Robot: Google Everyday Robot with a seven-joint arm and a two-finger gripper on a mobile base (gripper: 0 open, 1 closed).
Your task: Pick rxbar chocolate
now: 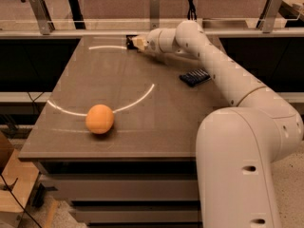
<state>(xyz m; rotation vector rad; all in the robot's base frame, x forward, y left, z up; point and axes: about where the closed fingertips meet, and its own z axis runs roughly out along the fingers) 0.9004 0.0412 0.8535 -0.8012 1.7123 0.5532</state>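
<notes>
Part of the rxbar chocolate point(129, 41) showed as a small dark shape at the far edge of the table point(95, 141), about midway along that edge. Its lettering could not be read. The gripper point(138, 42) lay low over the tabletop just to the right of the bar, its pale tip pointing left and meeting the bar's near end. Whether it touched the wrapper could not be judged, and whether the gripper was clenched or released could not be told either.

From the gripper the white arm point(223, 75) ran back to the right and toward the camera, crossing the table's far right corner and bending down into the robot's large rounded body point(242, 170), which filled the lower right of the view beside the table.

A dark blue wrapped bar point(194, 77) lay flat near the right edge of the table, just under the arm and well apart from the rxbar chocolate. An orange point(99, 118) sat toward the front left of the tabletop, well away from both bars and from the gripper.

A thin pale arc point(137, 101) curved across the brown surface from the left side, passing just behind the orange and rising toward the middle. A shorter pale streak point(107, 47) lay near the far edge, left of the rxbar chocolate.

Behind the table ran a low rail with upright metal posts point(154, 6).
</notes>
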